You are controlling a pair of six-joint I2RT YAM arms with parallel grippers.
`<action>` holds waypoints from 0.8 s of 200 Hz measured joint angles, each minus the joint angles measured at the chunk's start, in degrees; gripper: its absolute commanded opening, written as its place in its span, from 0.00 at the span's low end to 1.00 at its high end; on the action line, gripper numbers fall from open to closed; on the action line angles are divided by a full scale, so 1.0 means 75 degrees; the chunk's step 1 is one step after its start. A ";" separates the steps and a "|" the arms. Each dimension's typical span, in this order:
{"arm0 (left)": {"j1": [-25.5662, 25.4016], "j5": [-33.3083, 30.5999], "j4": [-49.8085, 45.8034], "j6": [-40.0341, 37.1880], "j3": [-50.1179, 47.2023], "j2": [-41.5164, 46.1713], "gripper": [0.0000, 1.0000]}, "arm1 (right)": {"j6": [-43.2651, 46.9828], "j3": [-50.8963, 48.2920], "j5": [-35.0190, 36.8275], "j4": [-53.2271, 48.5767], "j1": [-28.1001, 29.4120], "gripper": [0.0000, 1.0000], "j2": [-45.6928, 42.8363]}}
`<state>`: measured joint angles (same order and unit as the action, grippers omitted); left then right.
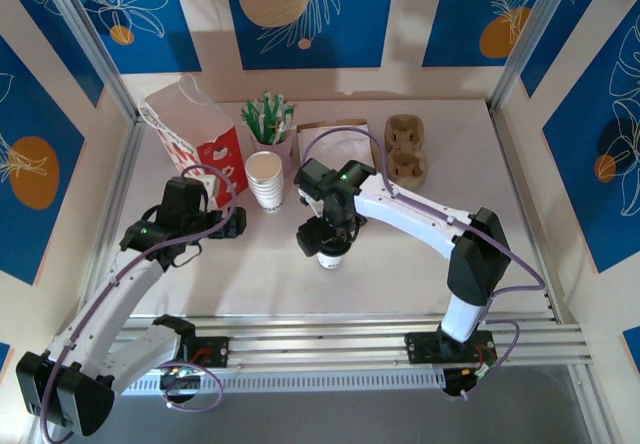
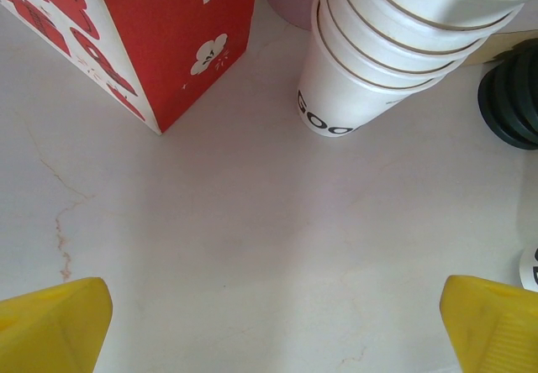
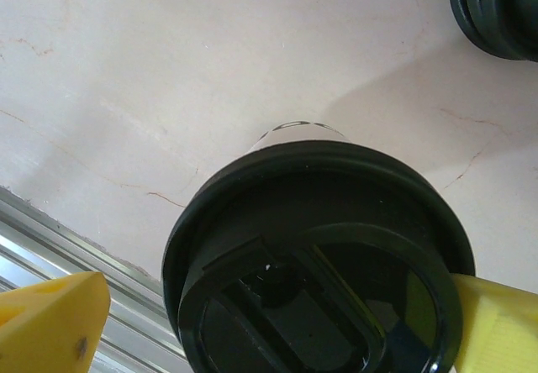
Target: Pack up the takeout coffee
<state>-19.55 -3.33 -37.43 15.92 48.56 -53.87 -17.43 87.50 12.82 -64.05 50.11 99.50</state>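
The takeout coffee point(image 1: 331, 257) is a small white cup with a black lid point(image 3: 315, 255), standing upright on the table in front of the middle. My right gripper point(image 1: 328, 236) hangs directly above it, open. In the right wrist view the lid sits between the yellow fingertips point(image 3: 55, 327), well clear of the left one and at the edge of the right one; the gripper's midpoint point(image 3: 277, 323) lies over the lid. My left gripper point(image 1: 232, 222) is open over bare table point(image 2: 273, 323), just in front of the red-and-white paper bag point(image 1: 195, 134) point(image 2: 160, 37).
A stack of lidless white cups point(image 1: 265, 179) point(image 2: 395, 45) stands right of the bag. A pile of black lids point(image 2: 513, 96) point(image 3: 496, 7) lies beside it. Behind are a pink cup of green stirrers point(image 1: 272, 124) and a brown cup carrier point(image 1: 405, 149). A metal rail point(image 1: 380, 329) bounds the near edge.
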 measured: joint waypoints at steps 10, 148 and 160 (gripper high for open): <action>-0.0017 0.0023 -0.0012 0.0003 0.0006 0.0000 1.00 | 0.0000 -0.0044 0.0000 0.0020 0.0000 1.00 -0.0012; -0.1303 0.1970 0.0723 0.1842 -0.0137 -0.0192 0.99 | 0.0417 -0.0854 -0.0259 0.0874 0.0210 1.00 -0.0458; -0.1547 0.2092 0.0874 0.2034 -0.0172 -0.0332 0.99 | 0.0522 -0.0895 -0.0259 0.0935 0.0245 0.99 -0.0490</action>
<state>-31.16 12.36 -30.87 31.18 47.27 -56.36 -13.52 80.79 10.87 -57.04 51.94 95.83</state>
